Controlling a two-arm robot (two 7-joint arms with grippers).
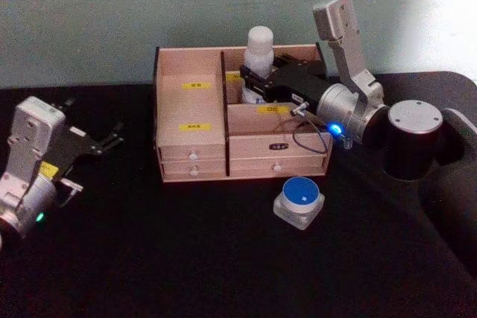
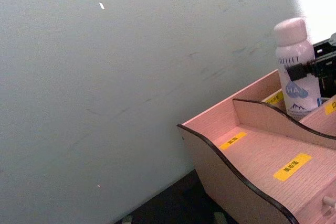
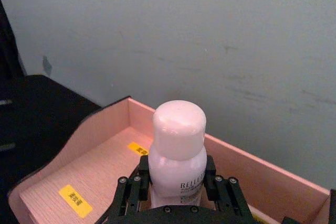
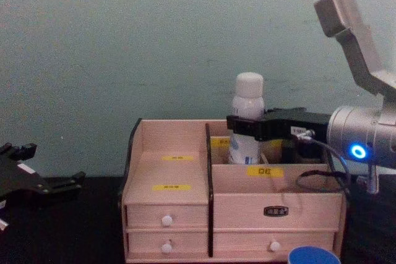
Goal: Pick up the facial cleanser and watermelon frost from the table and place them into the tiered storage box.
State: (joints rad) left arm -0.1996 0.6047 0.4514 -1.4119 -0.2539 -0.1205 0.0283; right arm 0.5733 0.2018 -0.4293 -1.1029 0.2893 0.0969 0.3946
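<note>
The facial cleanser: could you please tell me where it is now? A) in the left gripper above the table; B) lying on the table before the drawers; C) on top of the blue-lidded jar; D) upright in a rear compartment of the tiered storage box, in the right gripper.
D: the facial cleanser stands upright in the tiered storage box's back compartment, with the right gripper closed around its body.

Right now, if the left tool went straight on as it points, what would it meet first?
The left tool would probably meet the wooden box's left side; depth is unclear. The right tool holds the bottle inside it.
</note>
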